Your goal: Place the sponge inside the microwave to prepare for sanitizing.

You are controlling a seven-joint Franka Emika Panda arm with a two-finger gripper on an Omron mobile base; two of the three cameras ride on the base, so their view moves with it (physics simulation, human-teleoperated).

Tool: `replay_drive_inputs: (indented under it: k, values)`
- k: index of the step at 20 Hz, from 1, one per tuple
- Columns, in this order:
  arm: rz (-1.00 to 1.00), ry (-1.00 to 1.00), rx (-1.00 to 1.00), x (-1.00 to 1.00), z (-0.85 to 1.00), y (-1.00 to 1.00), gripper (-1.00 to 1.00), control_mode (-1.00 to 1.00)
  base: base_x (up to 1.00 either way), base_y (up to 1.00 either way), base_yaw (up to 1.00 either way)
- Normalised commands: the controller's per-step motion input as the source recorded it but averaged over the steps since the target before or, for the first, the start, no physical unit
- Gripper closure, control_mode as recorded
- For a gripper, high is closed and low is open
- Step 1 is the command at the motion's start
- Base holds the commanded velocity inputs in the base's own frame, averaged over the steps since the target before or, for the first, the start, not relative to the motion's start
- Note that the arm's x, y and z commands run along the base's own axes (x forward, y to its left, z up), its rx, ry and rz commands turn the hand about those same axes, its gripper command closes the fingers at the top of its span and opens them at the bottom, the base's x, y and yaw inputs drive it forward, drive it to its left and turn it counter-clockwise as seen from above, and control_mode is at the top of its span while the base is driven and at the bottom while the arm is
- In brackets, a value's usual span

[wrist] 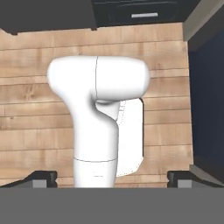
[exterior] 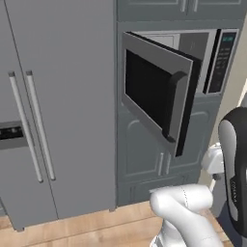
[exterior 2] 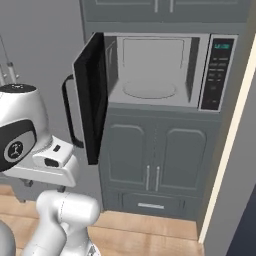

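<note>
The microwave (exterior 2: 150, 70) is built into grey cabinetry with its black glass door (exterior 2: 92, 95) swung wide open to the left. Its pale cavity holds a bare round turntable (exterior 2: 149, 89), and the keypad (exterior 2: 217, 72) sits at the right. From the left side the microwave door (exterior: 154, 91) juts out toward me, handle facing forward. The sponge is out of view. My gripper (wrist: 113, 179) points down at the wooden floor. Its fingertips (wrist: 41, 177) are spread wide, open, with nothing held between them.
A tall grey fridge (exterior: 53, 106) with two long handles stands left of the microwave column. Cabinet doors (exterior 2: 155, 155) and a drawer (exterior 2: 150, 205) lie below the microwave. A beige wall edge (exterior 2: 230, 145) rises at the right. Below the hand is wooden floor (wrist: 26, 109).
</note>
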Motion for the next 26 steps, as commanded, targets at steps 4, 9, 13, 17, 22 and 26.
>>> replay_drive_inputs:
  k: [4,9,13,17,22,26]
  values:
    - [0.0,0.0,0.0,0.0,0.0,0.0,-1.0,1.0,-0.16,0.63,0.0]
    - [0.0,0.0,0.0,0.0,0.0,0.0,-1.0,1.0,-0.1,0.65,0.0]
    - [0.0,0.0,0.0,0.0,0.0,0.0,-1.0,1.0,0.0,0.88,0.0]
    - [0.0,0.0,0.0,0.0,0.0,0.0,-1.0,1.0,0.0,0.98,0.0]
    - [0.0,0.0,0.0,0.0,0.0,0.0,-1.0,1.0,0.0,1.0,0.0]
    - [0.0,0.0,0.0,0.0,0.0,0.0,-1.0,1.0,0.07,1.0,0.0]
